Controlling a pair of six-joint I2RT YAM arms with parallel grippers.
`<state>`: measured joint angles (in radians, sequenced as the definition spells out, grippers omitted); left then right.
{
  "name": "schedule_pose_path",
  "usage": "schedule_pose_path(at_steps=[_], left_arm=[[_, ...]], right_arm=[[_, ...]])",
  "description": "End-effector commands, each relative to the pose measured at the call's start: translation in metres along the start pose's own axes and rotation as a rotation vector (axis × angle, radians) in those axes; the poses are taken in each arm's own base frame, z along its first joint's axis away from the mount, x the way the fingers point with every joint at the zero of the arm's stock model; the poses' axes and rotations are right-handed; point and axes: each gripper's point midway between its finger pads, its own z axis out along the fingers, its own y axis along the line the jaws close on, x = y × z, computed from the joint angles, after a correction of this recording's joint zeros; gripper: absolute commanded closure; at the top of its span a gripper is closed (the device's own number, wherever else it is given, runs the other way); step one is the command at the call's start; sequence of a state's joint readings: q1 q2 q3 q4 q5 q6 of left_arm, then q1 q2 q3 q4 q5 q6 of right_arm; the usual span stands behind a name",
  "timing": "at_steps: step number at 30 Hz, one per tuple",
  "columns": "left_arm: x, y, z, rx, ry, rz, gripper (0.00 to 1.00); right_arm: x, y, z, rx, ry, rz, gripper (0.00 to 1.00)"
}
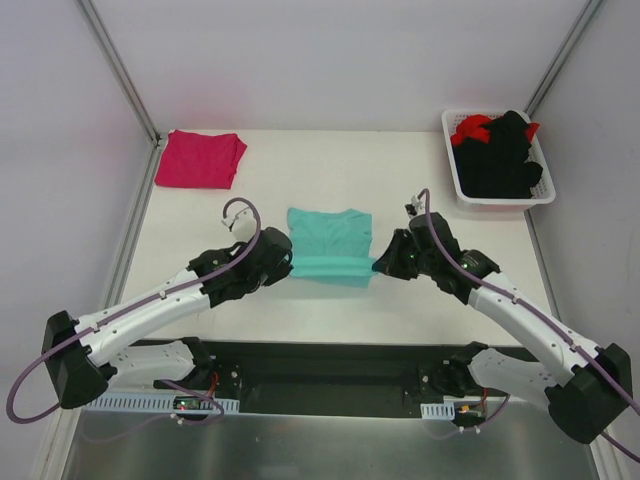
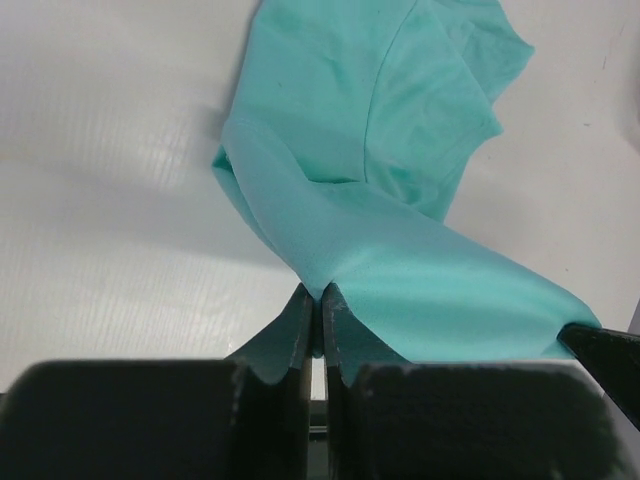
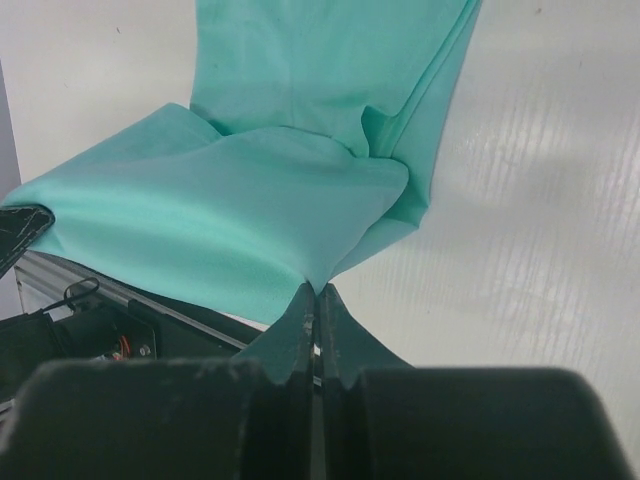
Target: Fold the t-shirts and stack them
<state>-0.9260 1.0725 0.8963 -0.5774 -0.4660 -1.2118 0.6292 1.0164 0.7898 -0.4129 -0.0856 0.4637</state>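
From above, the pink t-shirt [image 1: 200, 158] lay folded at the bench's [image 1: 420, 180] far left. Black and red garments [image 1: 497, 155] lay heaped in the basket [image 1: 505, 201], and the teal t-shirt [image 1: 328, 240] was mid-bench, half folded.

In the left wrist view, the left fingers [image 2: 300, 335] pinched one near hem corner of the teal t-shirt.

In the right wrist view, the right fingers [image 3: 300, 325] pinched the other corner.

A white table [image 1: 330, 310] fills the middle of an enclosed white booth. A plain white back wall [image 1: 330, 60] rises behind it, with white side walls on the left [image 1: 50, 150] and right [image 1: 610, 150]. Slim silver metal posts [image 1: 118, 68] run up both back corners, and a metal rail [image 1: 133, 225] lines the table's left edge. A black plate [image 1: 330, 375] crosses the near edge, with brushed grey metal [image 1: 330, 445] below it. The light is even and soft, and up close the tabletop shows a faint ribbed sheen.
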Motion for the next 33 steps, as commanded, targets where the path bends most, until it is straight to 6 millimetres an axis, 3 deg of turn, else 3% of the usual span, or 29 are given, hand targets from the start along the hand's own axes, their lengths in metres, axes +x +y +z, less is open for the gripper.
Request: schedule_pose_path(at_steps=[1,8,25,33], left_arm=[[-0.028,0.008,0.001,-0.060,-0.078,0.041,1.00],[-0.044,0.008,0.018,-0.082,-0.075,0.042,1.00],[-0.047,-0.010,0.061,-0.092,-0.028,0.064,1.00],[-0.058,-0.010,0.080,-0.104,-0.024,0.058,1.00]], right_arm=[[-0.029,0.004,-0.001,0.021,-0.069,-0.037,0.99],[-0.040,-0.001,0.010,0.028,-0.061,-0.027,0.99],[-0.057,-0.013,0.019,0.053,-0.064,-0.033,0.99],[-0.071,-0.012,0.046,0.038,-0.037,-0.036,0.99]])
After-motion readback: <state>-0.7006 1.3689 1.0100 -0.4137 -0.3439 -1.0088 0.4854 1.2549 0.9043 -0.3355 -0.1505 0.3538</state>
